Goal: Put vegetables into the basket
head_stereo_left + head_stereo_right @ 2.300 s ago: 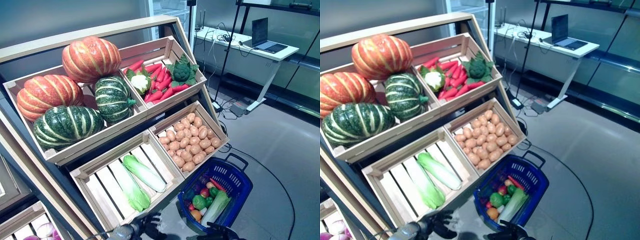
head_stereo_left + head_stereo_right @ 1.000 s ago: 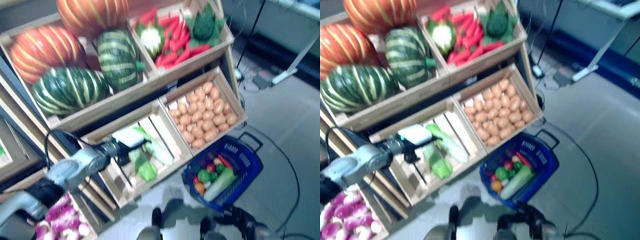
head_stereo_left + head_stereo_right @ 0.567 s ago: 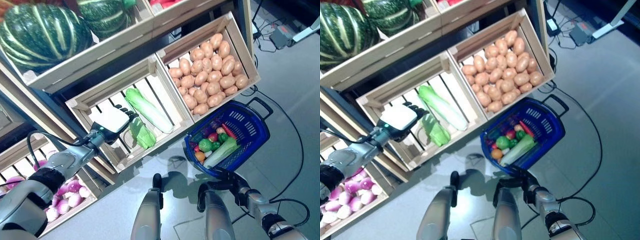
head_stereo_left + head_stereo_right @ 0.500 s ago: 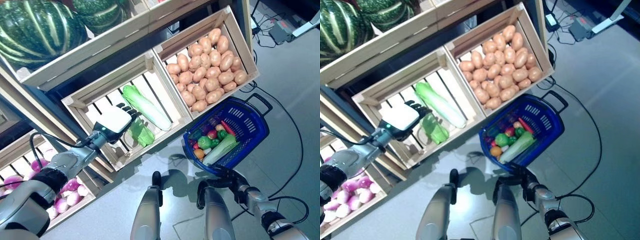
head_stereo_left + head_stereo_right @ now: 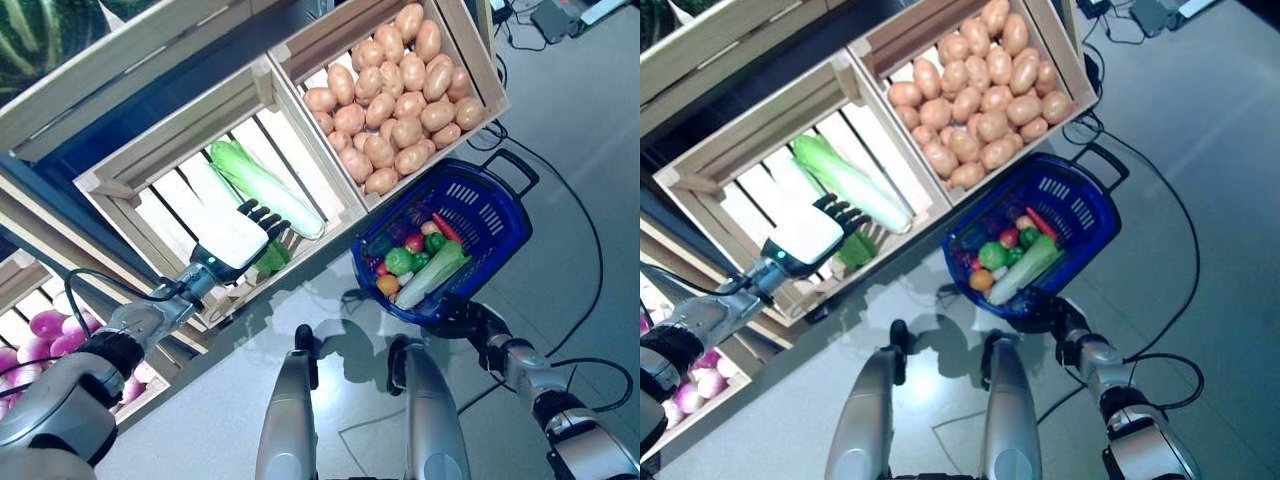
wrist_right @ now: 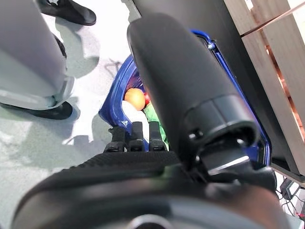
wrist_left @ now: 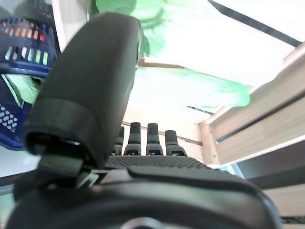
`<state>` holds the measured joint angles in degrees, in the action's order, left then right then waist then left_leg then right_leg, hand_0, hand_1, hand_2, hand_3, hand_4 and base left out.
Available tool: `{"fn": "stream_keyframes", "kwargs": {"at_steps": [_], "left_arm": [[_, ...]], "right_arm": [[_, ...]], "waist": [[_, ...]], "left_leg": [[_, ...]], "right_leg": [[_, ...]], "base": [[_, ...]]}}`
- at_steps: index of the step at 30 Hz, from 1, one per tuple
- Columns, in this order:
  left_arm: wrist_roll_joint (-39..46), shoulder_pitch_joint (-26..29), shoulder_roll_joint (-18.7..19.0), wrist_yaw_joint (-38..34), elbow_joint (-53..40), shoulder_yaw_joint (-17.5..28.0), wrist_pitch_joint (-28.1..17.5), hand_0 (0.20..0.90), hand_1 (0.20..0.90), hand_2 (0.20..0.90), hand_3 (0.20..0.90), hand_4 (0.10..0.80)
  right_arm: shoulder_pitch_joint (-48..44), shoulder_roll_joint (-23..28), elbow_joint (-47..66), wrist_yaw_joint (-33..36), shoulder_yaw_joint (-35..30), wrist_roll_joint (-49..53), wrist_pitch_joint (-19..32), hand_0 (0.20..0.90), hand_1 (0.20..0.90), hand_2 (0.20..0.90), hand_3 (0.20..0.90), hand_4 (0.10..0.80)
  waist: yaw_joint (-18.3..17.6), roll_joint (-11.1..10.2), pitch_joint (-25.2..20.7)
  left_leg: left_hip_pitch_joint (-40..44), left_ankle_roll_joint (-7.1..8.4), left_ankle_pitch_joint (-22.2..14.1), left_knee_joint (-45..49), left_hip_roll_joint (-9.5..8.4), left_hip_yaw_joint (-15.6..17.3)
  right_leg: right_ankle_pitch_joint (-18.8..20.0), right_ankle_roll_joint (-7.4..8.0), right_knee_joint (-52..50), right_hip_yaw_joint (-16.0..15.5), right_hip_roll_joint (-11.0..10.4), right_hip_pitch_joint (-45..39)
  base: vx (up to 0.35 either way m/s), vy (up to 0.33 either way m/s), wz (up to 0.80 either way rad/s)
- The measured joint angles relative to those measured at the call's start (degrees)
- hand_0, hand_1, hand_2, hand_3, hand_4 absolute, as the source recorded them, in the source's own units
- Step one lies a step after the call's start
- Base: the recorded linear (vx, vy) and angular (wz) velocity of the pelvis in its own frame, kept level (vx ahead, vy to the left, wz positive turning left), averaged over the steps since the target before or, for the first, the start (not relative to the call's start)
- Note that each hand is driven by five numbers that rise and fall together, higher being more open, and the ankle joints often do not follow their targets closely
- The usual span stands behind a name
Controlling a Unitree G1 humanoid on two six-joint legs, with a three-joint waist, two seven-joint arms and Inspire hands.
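The left hand (image 5: pixel 232 238) reaches into the slatted wooden crate (image 5: pixel 150 170), fingers (image 5: pixel 262 213) straight and relaxed, holding nothing. The long pale-green cabbage (image 5: pixel 262 186) lies just beyond the fingertips, far side. The right hand (image 5: pixel 462 318), fingers extended, rests at the near rim of the blue plastic basket (image 5: pixel 478 205) on the right.

Two crates side by side on a sloping shelf: cabbages (image 5: pixel 262 186) in the left crate (image 5: pixel 150 165), potatoes (image 5: pixel 385 110) in the right crate (image 5: pixel 478 60). On the floor before the right crate, a basket (image 5: pixel 500 215) holding mixed vegetables (image 5: pixel 415 258). Lower left, another crate with what seem to be onions (image 5: pixel 50 330).
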<state>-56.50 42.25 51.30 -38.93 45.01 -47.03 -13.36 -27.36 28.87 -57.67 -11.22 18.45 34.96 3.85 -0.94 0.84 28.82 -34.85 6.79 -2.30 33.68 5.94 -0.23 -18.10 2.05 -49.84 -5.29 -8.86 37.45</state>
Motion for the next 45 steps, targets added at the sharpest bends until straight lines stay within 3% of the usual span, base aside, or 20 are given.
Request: {"fn": "stream_keyframes", "kwargs": {"at_steps": [6,19,32,45], "left_arm": [[-0.2,2.68,-0.79,2.6,0.63,-3.98,-0.79,0.9,0.9,0.9,0.9,0.8],[-0.13,3.1,-1.66,4.68,7.43,-4.29,-0.22,0.9,0.9,0.9,0.9,0.8],[-0.16,3.22,-2.07,0.61,9.66,-3.62,6.85,0.9,0.9,0.9,0.9,0.8],[-1.41,4.54,-2.06,-2.18,9.49,-1.94,10.32,0.9,0.9,0.9,0.9,0.8]], "right_arm": [[-1.34,0.02,0.0,0.0,0.05,1.56,-0.21,0.9,0.9,0.9,0.9,0.8],[-3.92,1.97,-0.59,-0.01,0.03,2.2,-0.23,0.9,0.9,0.9,0.9,0.8],[-5.42,3.67,-0.23,-0.01,-0.12,6.44,0.02,0.9,0.9,0.9,0.9,0.8],[-5.86,6.3,2.91,0.0,-0.33,8.28,0.19,0.9,0.9,0.9,0.9,0.8]], "waist": [[-0.22,-0.2,0.4],[-0.88,-0.5,0.83],[-0.84,-0.53,1.0],[-0.98,-0.61,1.05]], "left_leg": [[-2.0,0.17,-0.27,1.27,0.02,-0.31],[-6.58,0.46,-2.55,6.9,0.02,-0.9],[-10.57,0.37,-3.0,9.77,0.18,-1.33],[-16.18,0.51,-3.89,14.08,0.16,-1.44]], "right_leg": [[-0.38,-0.21,-1.46,-0.03,-0.02,2.04],[-1.84,-0.34,-5.5,0.28,-0.05,5.84],[-2.29,-0.66,-8.03,0.18,-0.06,9.53],[-2.6,-0.82,-11.74,0.83,-0.27,15.18]], "base": [[-0.018,0.013,0.0],[-0.008,0.03,0.0],[0.0,0.0,0.0],[-0.002,0.008,0.0]]}}
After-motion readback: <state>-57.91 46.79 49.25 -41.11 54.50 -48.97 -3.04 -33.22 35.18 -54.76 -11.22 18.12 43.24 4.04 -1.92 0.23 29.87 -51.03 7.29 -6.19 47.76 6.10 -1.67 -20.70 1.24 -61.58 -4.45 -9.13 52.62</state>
